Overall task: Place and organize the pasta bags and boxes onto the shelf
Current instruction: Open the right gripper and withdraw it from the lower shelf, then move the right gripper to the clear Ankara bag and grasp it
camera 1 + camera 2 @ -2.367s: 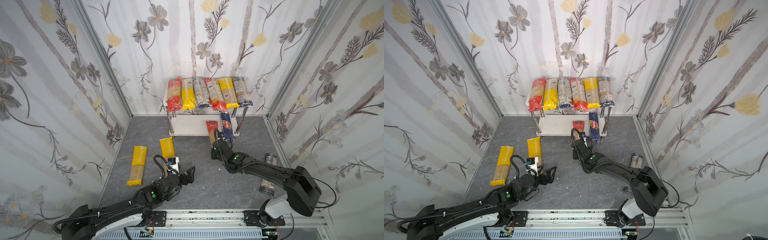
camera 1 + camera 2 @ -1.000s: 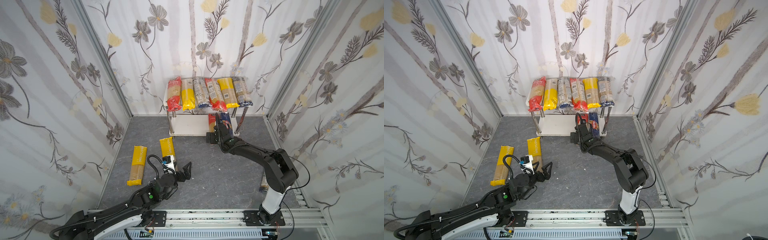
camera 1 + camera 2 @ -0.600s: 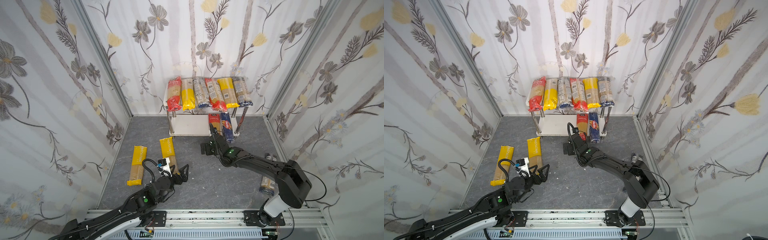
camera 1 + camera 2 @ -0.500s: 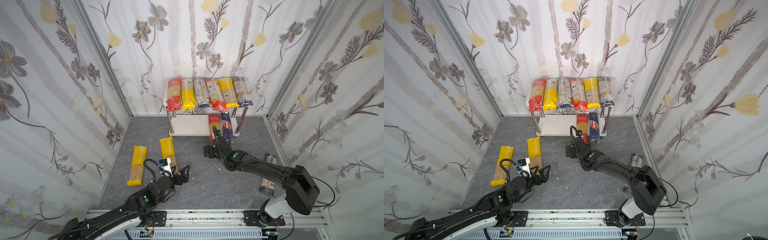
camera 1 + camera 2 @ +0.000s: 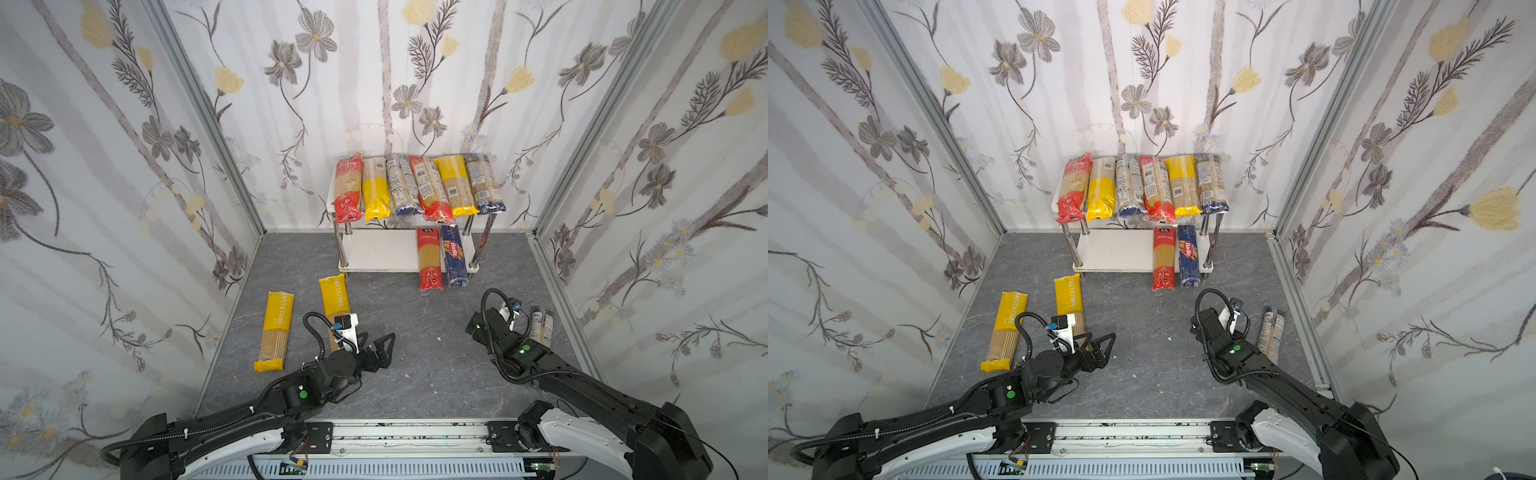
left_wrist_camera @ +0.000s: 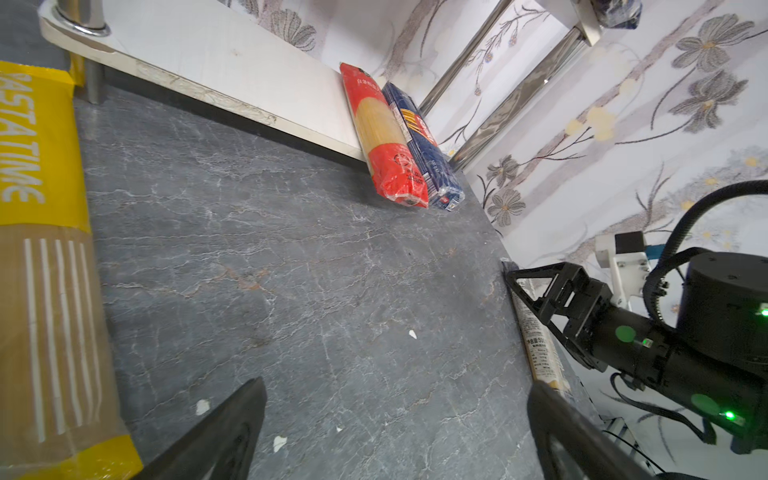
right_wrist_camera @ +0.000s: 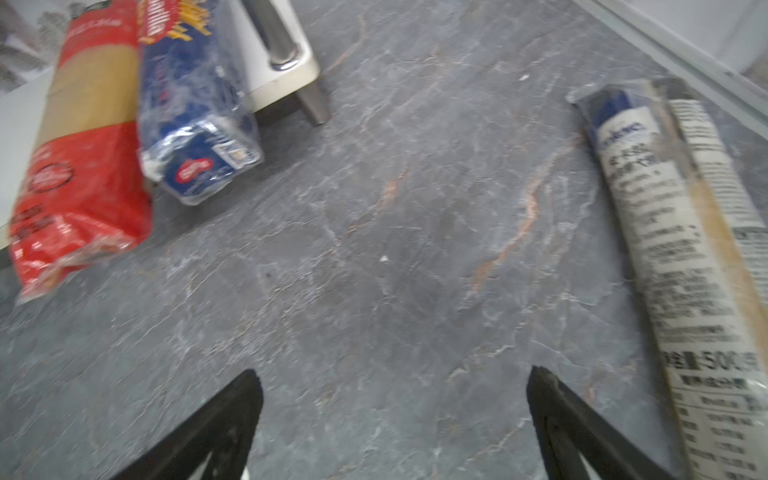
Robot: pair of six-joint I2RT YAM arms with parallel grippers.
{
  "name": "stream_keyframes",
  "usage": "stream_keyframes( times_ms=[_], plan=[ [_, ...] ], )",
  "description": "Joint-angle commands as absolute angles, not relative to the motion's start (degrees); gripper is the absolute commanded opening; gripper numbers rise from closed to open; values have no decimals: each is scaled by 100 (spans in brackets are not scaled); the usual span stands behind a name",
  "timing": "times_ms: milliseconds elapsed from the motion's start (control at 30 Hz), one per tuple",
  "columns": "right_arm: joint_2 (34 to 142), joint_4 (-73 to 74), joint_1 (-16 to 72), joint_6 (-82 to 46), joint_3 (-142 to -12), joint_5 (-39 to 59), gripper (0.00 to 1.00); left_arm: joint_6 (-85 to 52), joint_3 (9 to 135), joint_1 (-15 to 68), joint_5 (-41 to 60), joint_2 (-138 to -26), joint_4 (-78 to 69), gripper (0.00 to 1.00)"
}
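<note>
L gripper (image 5: 376, 341) hangs low over the grey surface (image 5: 419, 332), jaws spread wide, nothing held. In the left wrist view only bare surface shows btwn its fingers (image 6: 226, 428). Nearest task item is a yellow pack (image 5: 334, 296) lying flat, far end pointing at the shelf (image 5: 382, 251), near end hidden under the gripper's own body. So it sits beside and behind the gripper, not btwn the jaws. A 2nd yellow pack (image 5: 275, 330) lies roughly parallel, further left in both top views, clear of the gripper.

R gripper (image 7: 395, 376) is likewise fully open and empty, over bare surface. A dark-blue-ended pack (image 7: 673, 232) lies just beside it, outside the jaws. In both top views it's to the right of the gripper. Whether it touches the gripper: can't tell.

Shelf stands at the back, well apart from both grippers. Top tier has a row of six packs (image 5: 415, 187) side by side, near ends overhanging the front edge. Lower tier, right part, has a red pack (image 5: 429, 257) and a dark blue Barilla pack (image 5: 454, 257) touching side by side. Their near ends stick out past the board's front edge and hang just above the surface.
</note>
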State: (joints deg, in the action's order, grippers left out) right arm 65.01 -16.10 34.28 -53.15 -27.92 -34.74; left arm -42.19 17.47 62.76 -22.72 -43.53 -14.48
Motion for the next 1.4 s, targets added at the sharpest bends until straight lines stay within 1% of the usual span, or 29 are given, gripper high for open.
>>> stream_keyframes(
  times_ms=[0,67,167,233,300,367,600,733,900,1167,1367],
  plan=[
    [6146,-1523,2998,-5607,-2604,-3599,100,-4157,1857,6344,-2364,-4498,-1784,100],
    [5978,-1356,2438,-5495,-2441,-3283,100,-4134,1855,6391,-2338,-4597,-1918,100],
    [5792,-1030,1240,-4992,-2207,-2364,100,-4088,1896,6447,-2320,-4737,-2068,100],
    [5617,-993,638,-4789,-2130,-2107,100,-4047,1922,6450,-2320,-4851,-2138,100],
    [5529,-952,216,-4633,-2113,-1943,100,-3968,1945,6453,-2365,-4976,-2216,100],
    [5646,-911,-103,-4512,-2176,-1749,100,-3854,1956,6452,-2422,-5104,-2296,100],
    [6773,-694,-1142,-4124,-2294,-806,100,-3594,1906,6413,-2657,-5311,-2468,100],
    [6989,-760,-1337,-3842,-2465,-1129,100,-3665,1662,6238,-2627,-4984,-2462,100],
    [7350,-856,-1568,-3595,-2656,-1152,100,-3508,1497,5722,-2327,-4667,-2469,100],
    [7643,-1272,-1696,-3239,-3074,-1234,100,-3488,1401,5118,-1884,-4665,-2470,100],
    [8028,-1301,-1749,-3001,-3239,-896,100,-3522,1315,4972,-1861,-4587,-2462,100]
  ],
)
